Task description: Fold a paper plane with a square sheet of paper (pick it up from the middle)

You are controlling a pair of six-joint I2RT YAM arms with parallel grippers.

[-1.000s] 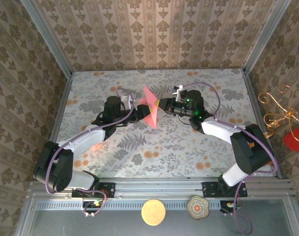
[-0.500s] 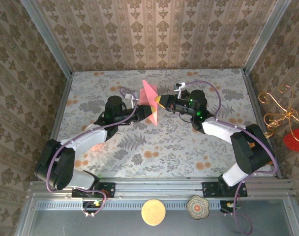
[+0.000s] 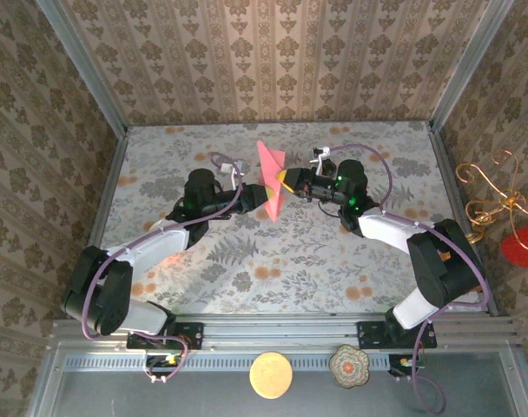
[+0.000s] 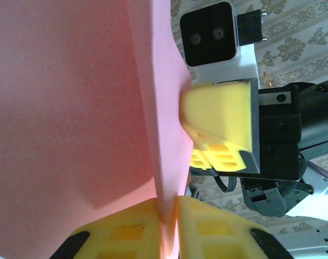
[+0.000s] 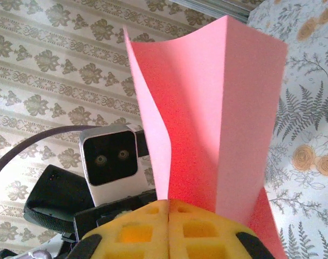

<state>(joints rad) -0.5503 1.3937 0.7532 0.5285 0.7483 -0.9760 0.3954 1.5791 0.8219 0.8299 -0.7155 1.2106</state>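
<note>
Paper [image 3: 270,176] is off the table [image 3: 333,252], held on edge in the air above mid-table, between the two arms.

Left claw [image 4: 166,232]: pads closing on the paper's lower edge. Right claw [image 5: 168,226]: pads pressed together on the paper from the opposite side.

From the right wrist we see the paper bent into a loose V along its middle. We cannot tell whether the bend is a pressed crease.

Progress, as we judge it: early. The pick-up is done and perhaps a first centre fold has begun. We see no pointed nose and no wings, so nearly all the folding is left.

Surroundings: floral table, patterned walls [image 3: 273,61], a gold wire ornament [image 3: 494,187] outside the right frame, well apart. The likeliest obstacle is each claw to the other, as they sit just beside one another on one small sheet.
</note>
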